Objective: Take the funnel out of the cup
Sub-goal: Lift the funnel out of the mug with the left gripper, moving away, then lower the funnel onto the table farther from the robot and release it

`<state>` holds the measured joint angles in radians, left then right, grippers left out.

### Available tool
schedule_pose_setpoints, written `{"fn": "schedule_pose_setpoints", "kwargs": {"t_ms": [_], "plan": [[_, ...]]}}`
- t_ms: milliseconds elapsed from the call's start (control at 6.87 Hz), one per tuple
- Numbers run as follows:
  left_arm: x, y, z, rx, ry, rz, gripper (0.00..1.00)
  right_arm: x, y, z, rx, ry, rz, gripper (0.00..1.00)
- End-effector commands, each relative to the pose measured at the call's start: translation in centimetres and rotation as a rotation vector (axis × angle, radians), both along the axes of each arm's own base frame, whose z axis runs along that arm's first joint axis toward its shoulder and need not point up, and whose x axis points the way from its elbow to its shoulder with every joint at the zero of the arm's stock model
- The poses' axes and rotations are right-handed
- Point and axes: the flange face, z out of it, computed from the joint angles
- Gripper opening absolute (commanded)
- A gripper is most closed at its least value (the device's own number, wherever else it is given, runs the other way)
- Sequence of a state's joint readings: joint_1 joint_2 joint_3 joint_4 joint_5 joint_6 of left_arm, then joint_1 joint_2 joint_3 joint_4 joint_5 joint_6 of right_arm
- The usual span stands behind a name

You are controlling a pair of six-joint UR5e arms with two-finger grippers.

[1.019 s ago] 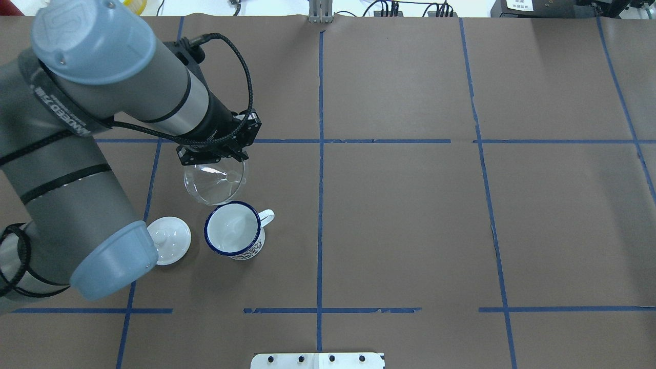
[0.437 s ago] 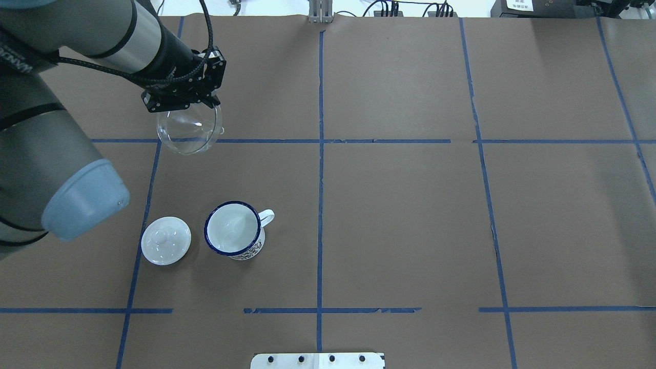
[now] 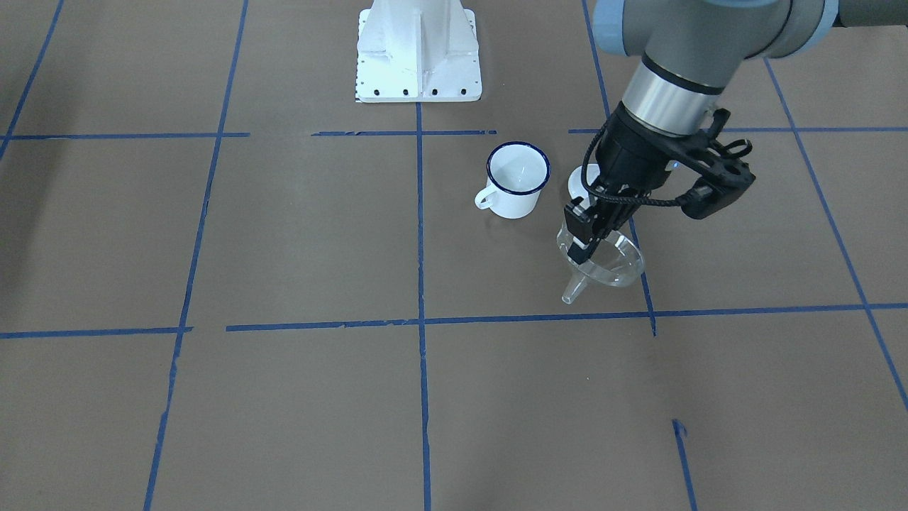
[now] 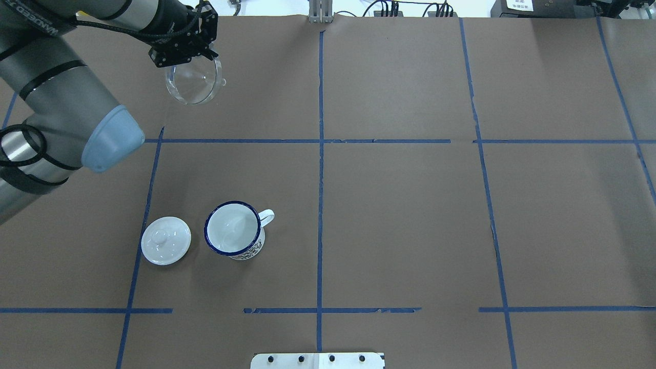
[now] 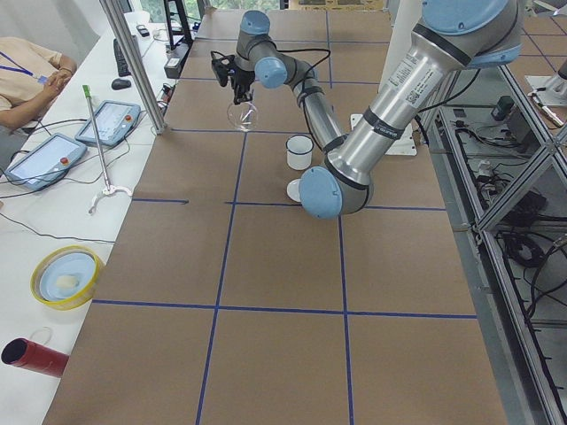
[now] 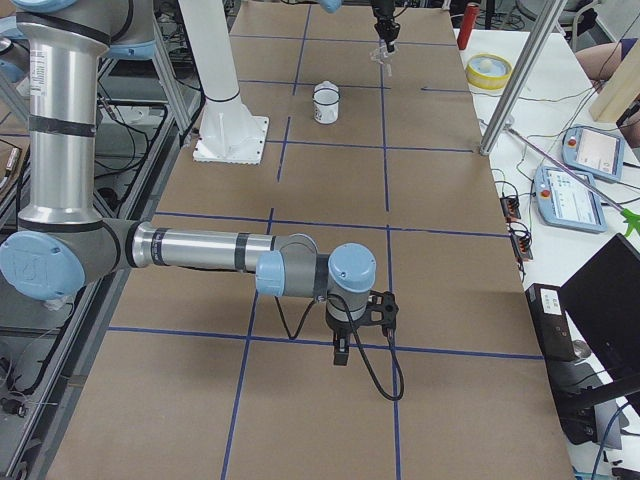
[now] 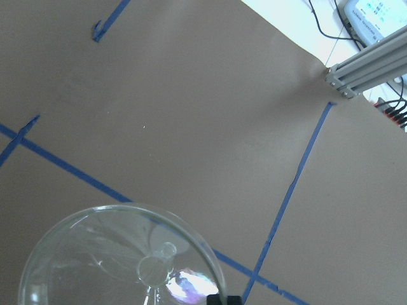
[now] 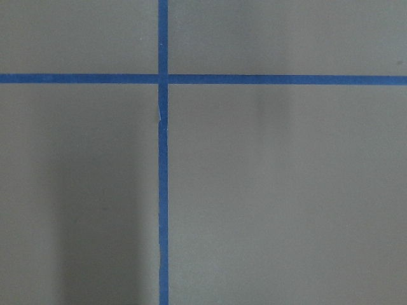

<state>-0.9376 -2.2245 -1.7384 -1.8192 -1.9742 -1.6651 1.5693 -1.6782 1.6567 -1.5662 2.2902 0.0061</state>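
One second has taken the funnel [image 4: 193, 82] from just beside the cup [image 4: 233, 229] to the overhead frame's upper left, its rim pinched in the left end effector [image 4: 202, 55]; removal looks done, set-down remains.

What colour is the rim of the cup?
Dark blue, a thin band around the white cup; it shows best in the overhead exterior view.

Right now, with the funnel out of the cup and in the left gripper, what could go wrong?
1. The left gripper pinches the funnel only at one edge of its rim, so the clear, smooth piece may slip or swing.
2. The funnel hangs tilted, spout off to one side. Set down like that, it would likely tip and roll.
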Motion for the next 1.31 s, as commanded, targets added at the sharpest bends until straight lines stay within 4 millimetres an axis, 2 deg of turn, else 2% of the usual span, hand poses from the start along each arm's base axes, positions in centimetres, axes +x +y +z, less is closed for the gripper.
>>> {"fn": "schedule_pose_setpoints", "kwargs": {"t_ms": [0,146,291,437,728,1165], "plan": [[1.7,-4.7,5.9,0.022,0.1,-0.166,0.0,0.0,0.0,0.0,0.0,0.0,0.0,1.0],[2.5,-5.5,9.8,0.052,0.108,-0.24,0.0,0.0,0.0,0.0,0.0,0.0,0.0,1.0],[2.7,-6.0,12.2,0.082,0.112,-0.29,0.0,0.0,0.0,0.0,0.0,0.0,0.0,1.0],[3.8,-6.3,13.9,0.072,0.123,-0.291,0.0,0.0,0.0,0.0,0.0,0.0,0.0,1.0],[7.2,-5.1,15.6,0.083,0.152,-0.395,0.0,0.0,0.0,0.1,-0.002,0.0,0.0,1.0],[9.4,-3.9,16.9,0.07,0.134,-0.365,0.0,0.0,0.0,0.0,0.0,0.0,0.0,1.0]]}}
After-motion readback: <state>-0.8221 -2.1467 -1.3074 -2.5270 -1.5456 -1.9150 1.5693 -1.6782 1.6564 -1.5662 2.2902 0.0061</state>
